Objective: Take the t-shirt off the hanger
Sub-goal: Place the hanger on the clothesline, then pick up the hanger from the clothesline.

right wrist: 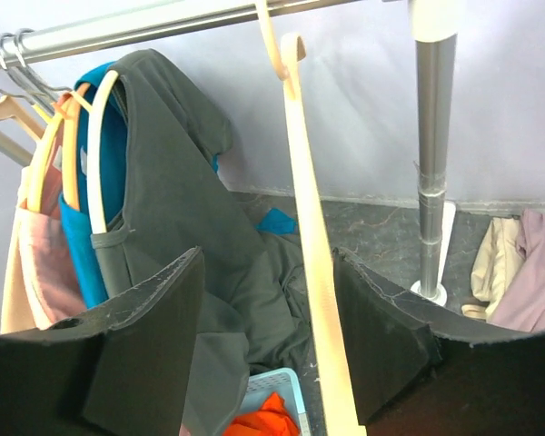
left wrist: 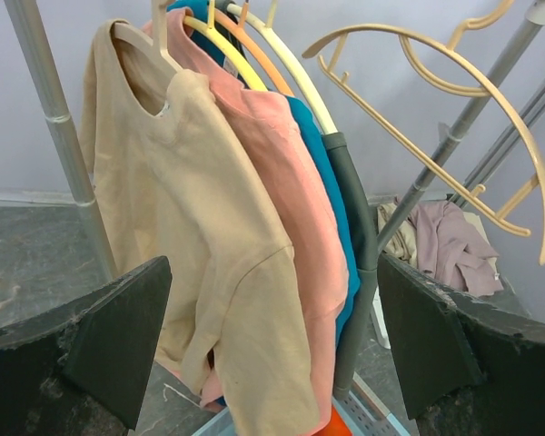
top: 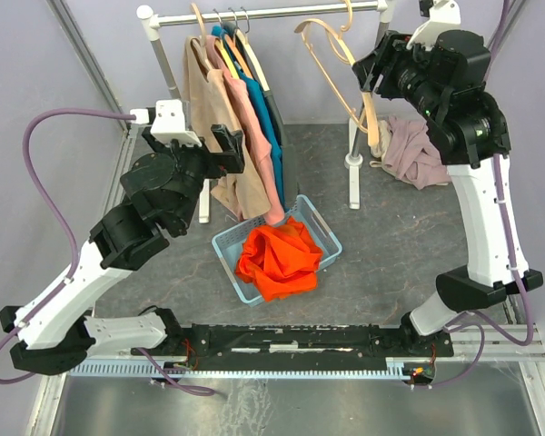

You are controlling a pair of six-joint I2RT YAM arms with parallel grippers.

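One rail [top: 282, 13] in the top view carries a row of shirts [top: 241, 118] toward its left end and a bare hanger [top: 371, 118] toward its right. The left gripper [top: 229, 150] sits just beside the shirts' lower front; the right gripper [top: 372, 77] is up at the bare hanger. Below the shirts a basket [top: 225, 247] holds orange cloth [top: 277, 259], and a mauve pile [top: 418, 150] lies on the floor by the right post [top: 354, 186]. From the left wrist, the jaws stand wide apart, holding nothing, facing four garments, all on hangers: beige shirt [left wrist: 209, 236], pink shirt [left wrist: 295, 182], blue shirt [left wrist: 331, 173], grey shirt [left wrist: 359, 209]. From the right wrist, the jaws are apart with the bare hanger's arm between them, close to the right finger; I cannot tell whether they touch.
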